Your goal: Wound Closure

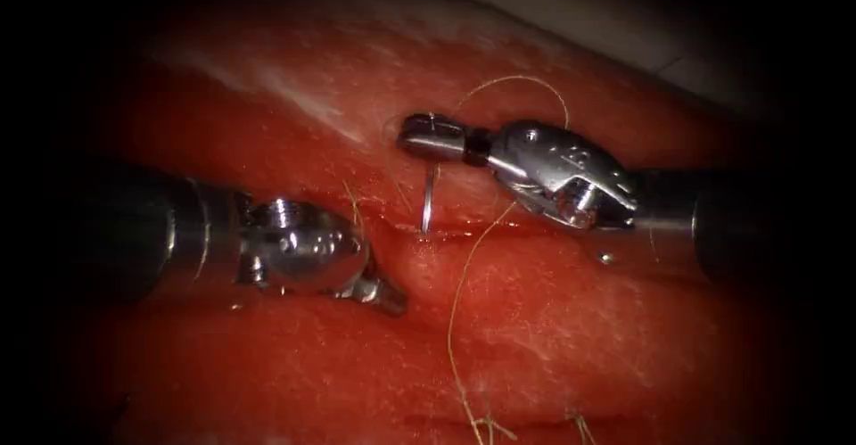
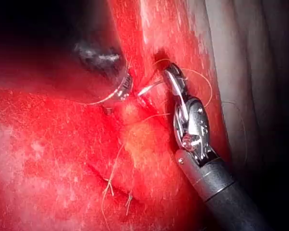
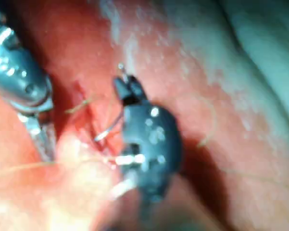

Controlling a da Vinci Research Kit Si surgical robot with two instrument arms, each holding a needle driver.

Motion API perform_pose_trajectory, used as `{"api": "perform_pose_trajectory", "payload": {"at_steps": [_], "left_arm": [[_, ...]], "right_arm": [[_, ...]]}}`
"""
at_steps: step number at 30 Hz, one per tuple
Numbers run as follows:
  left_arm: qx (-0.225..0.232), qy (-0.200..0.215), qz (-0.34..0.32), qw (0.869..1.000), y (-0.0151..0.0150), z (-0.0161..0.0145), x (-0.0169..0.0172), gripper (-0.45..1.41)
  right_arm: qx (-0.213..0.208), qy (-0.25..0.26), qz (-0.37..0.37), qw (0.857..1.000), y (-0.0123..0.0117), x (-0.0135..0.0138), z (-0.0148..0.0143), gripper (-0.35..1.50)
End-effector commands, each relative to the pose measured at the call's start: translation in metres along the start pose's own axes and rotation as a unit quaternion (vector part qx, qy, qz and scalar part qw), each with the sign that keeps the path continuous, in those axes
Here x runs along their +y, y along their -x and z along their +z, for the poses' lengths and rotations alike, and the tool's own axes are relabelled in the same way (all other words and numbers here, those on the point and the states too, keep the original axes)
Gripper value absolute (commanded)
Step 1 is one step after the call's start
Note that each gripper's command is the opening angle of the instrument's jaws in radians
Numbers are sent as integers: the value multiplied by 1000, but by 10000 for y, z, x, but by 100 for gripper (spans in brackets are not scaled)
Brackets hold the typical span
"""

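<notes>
The cut (image 1: 464,228) runs across the tissue (image 1: 553,338) between the two tools. My right tool (image 1: 412,133) is shut on the curved needle (image 1: 429,200) near its back end. The needle hangs steeply down from the jaws, its point touching the tissue at the near lip of the cut. Thread (image 1: 456,302) loops over the right tool and trails down across the near tissue. My left tool (image 1: 390,300) is shut, its tips pressed against a raised mound of the near lip, left of the needle. The left wrist view shows the needle (image 2: 149,88) between both tools.
Two knotted stitches with short thread tails (image 1: 486,425) sit on the near tissue, with a second tail (image 1: 580,420) beside them. Red fluid wets the tissue around the cut. Pale fat (image 1: 294,88) lies at the far left. Both shafts lie low over the tissue.
</notes>
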Motion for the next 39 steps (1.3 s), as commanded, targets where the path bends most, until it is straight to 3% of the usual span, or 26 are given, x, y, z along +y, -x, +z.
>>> {"api": "perform_pose_trajectory", "payload": {"at_steps": [1,10,28,39], "left_arm": [[1,0,0,1000,0,11,-1,-29],[1,-1,2,1000,9,15,-10,-29],[1,-1,3,1000,15,14,-16,-29],[1,0,3,1000,15,11,-18,-30]], "right_arm": [[2,-1,17,1000,-1,1,10,-35],[3,-1,40,999,2,-1,9,-35],[-27,-48,110,992,21,-17,15,-35],[-50,-63,132,988,29,-43,13,-35]]}}
